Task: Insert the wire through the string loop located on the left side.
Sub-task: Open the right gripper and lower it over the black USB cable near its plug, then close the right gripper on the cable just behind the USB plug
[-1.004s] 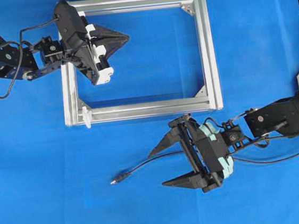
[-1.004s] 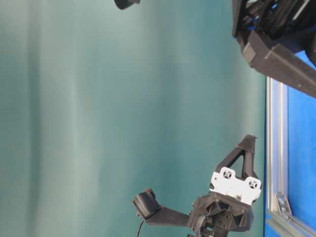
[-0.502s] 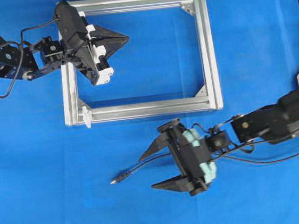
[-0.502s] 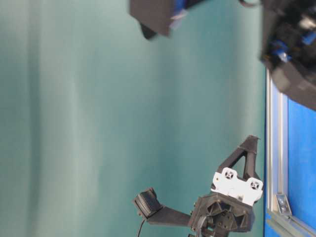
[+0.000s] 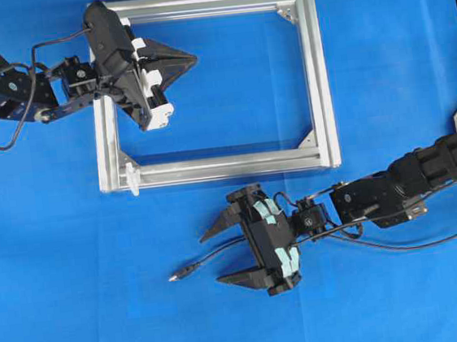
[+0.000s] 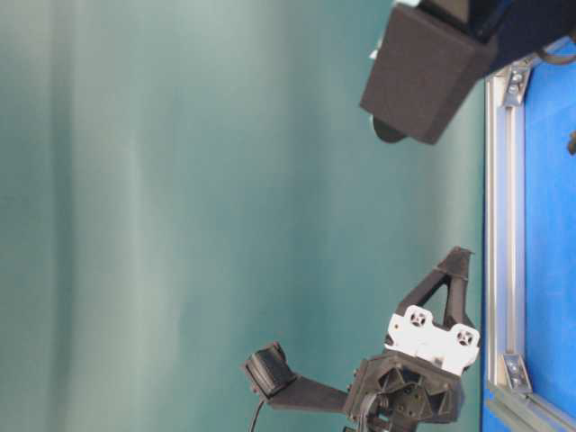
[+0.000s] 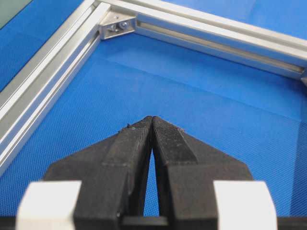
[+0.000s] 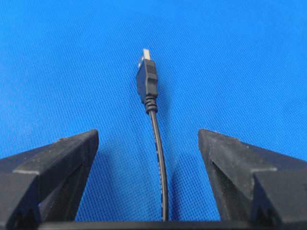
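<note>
Blue table [image 5: 380, 57] carrying a silver aluminium frame [image 5: 318, 80], with the white string loop [image 5: 133, 179] at its lower left corner. Below, black wire [image 5: 213, 255] lying flat, metal plug tip [image 8: 147, 54] pointing left. Right hand [image 5: 223, 256] spread wide, straddling the wire, gripping nothing. Left hand [image 5: 192, 58] fully closed, empty, above the frame's interior.

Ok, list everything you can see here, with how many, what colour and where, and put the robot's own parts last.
wire: one, black with a silvery plug tip, lying on the cloth below the frame, running between the right tool's fingers.
string loop: one, white, at the frame's lower left corner.
frame: one, silver aluminium rectangle, upper middle.
cloth: one, blue, covering the table.
left tool: one, black, shut, over the frame's upper left.
right tool: one, black, open, astride the wire.
</note>
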`<act>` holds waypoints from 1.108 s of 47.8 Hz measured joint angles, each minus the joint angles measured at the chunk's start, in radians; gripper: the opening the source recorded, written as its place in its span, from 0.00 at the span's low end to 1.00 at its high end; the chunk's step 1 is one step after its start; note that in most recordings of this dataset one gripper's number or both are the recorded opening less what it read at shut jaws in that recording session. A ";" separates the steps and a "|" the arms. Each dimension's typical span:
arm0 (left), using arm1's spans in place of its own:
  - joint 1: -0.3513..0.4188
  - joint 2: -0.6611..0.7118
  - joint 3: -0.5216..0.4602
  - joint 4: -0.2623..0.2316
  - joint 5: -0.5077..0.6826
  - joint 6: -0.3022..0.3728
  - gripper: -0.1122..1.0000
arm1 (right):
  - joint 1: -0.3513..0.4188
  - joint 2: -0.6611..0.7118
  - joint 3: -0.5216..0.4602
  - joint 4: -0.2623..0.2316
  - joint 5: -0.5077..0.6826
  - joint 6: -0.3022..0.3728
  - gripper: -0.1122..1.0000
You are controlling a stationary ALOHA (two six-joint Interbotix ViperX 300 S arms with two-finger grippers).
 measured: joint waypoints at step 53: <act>0.000 -0.002 0.017 0.002 0.018 -0.002 0.10 | -0.021 -0.002 -0.012 0.000 0.009 0.000 0.10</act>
